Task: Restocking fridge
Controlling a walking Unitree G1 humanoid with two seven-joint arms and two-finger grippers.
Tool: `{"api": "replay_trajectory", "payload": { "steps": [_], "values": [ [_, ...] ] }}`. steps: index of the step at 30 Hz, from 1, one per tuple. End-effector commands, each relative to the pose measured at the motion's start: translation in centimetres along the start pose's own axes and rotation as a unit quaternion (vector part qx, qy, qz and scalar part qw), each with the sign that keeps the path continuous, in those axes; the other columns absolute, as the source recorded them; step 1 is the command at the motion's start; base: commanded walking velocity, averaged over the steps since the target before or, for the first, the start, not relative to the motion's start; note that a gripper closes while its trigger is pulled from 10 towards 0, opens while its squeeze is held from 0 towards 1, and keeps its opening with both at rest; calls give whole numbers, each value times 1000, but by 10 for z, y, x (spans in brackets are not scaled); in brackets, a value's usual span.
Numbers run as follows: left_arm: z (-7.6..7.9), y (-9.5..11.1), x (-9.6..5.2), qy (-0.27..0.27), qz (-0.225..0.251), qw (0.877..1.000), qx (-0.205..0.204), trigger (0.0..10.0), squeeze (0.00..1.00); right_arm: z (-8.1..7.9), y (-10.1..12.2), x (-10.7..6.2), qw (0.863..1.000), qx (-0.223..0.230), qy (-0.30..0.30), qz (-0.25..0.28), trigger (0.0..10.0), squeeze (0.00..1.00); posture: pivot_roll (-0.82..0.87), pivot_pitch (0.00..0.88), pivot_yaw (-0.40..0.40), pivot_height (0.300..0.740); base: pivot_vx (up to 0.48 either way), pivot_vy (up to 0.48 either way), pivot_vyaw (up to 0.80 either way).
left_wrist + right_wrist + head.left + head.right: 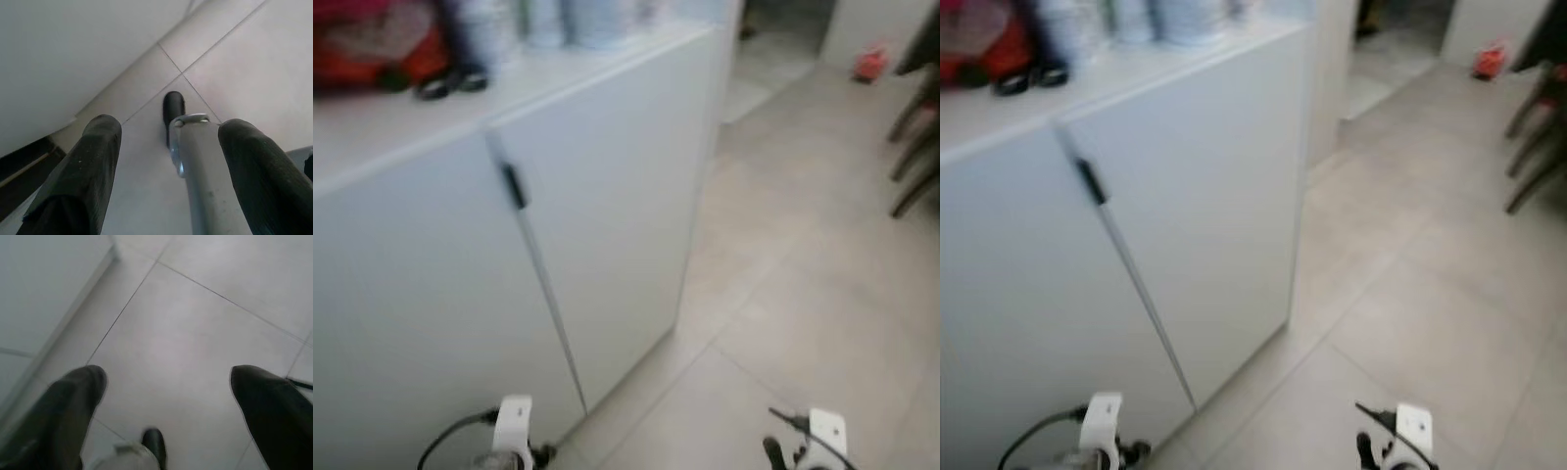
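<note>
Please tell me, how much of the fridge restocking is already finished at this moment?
Nothing looks done yet. The white cabinet doors are closed, and items on the counter are too blurred to identify. In hand: nothing; the left gripper and right gripper hang open and empty over the tiled floor. All restocking remains.

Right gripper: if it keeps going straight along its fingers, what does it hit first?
Probably the grey tiled floor. The right gripper points down with fingers spread and nothing between them. The white cabinet's base lies off to one side, apparently outside that line; depth is unclear.
</note>
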State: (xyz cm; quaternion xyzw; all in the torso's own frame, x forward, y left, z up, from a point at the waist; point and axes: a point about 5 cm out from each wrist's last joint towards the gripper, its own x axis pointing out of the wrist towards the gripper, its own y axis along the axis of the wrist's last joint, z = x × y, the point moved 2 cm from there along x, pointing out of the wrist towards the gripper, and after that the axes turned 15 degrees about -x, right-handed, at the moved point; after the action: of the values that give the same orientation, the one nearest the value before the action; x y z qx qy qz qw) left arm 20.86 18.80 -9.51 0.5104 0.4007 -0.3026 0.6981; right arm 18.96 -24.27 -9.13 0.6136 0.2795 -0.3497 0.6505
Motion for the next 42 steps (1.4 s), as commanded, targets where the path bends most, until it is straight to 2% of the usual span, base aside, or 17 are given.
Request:
{"api": "replay_trajectory", "payload": {
  "steps": [1,35,42],
  "values": [
    [2,0,0,-4,1,1000,3,10000,0,3,-4,-1,1000,0,-3,-6,10000,0,-157,0,34,740,0,0,800],
    [0,1,0,0,3,1000,-10,10000,0,2,-4,-1,1000,-7,1,-10,10000,0,-152,0,36,740,0,0,800],
    [0,2,0,1,0,1000,-4,10000,0,0,-4,-1,1000,12,4,-13,10000,0,-147,0,39,740,0,0,651]
  ]
}}
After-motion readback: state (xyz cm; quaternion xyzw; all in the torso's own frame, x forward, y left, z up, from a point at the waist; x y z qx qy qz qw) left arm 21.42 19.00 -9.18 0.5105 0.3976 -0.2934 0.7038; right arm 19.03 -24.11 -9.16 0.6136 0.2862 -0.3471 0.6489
